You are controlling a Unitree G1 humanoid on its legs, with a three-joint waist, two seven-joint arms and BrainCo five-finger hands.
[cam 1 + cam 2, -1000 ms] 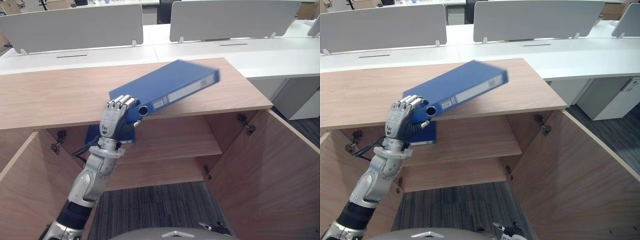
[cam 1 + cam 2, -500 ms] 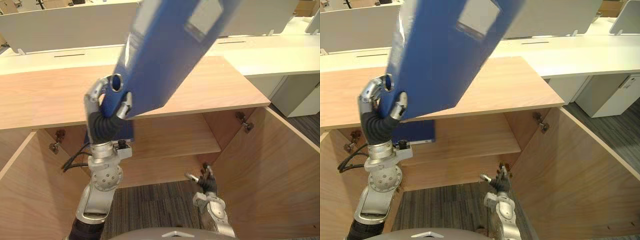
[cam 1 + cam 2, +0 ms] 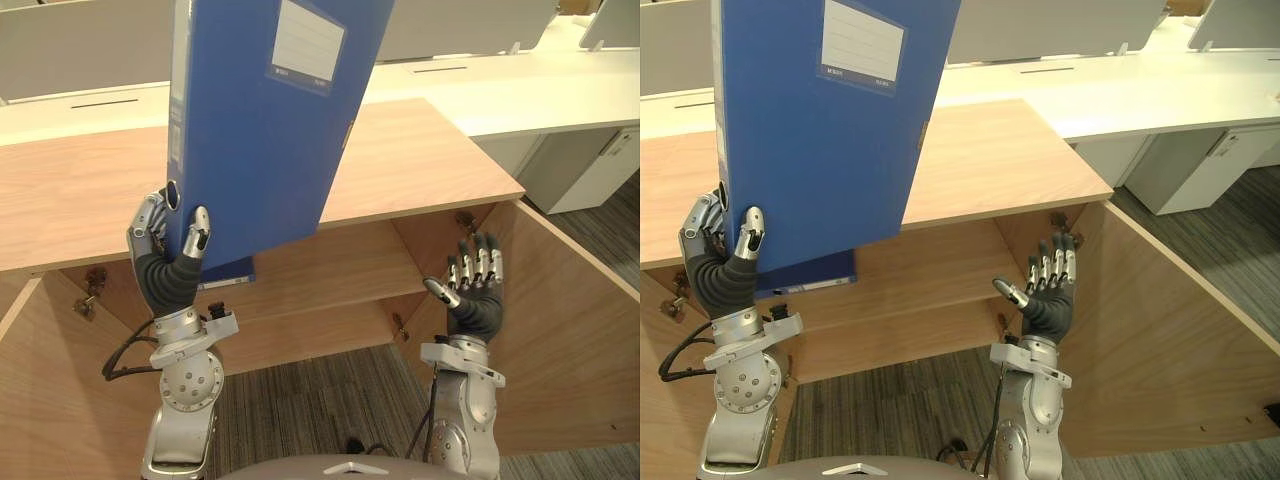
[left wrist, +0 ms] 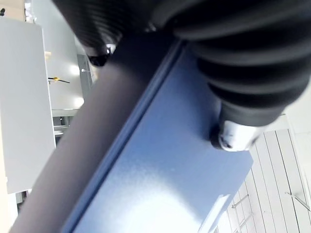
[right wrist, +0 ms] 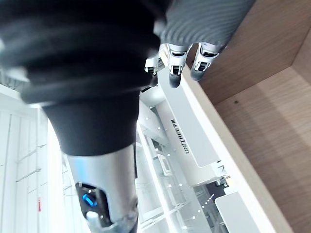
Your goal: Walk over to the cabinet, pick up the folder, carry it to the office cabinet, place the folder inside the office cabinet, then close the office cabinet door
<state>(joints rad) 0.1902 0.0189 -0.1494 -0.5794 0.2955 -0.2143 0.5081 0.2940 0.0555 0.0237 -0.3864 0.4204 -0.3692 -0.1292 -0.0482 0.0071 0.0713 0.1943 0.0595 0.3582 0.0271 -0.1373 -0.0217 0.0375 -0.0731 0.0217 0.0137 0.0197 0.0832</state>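
Left hand (image 3: pixel 166 272) holds folder (image 3: pixel 258 125) upright above cabinet (image 3: pixel 430 150) front edge.

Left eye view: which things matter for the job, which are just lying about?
Job: tall blue folder in left hand; open wooden cabinet; its right door; open right hand.
Lying about: second blue folder on shelf; white desks with grey dividers.

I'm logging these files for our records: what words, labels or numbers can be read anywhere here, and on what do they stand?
White label on the blue folder held up in the left hand: blank ruled lines, with one small line of print along its lower edge, too small to read.
White panel in the right wrist view: a short dark line of print, too blurred to read.
No other text can be made out.
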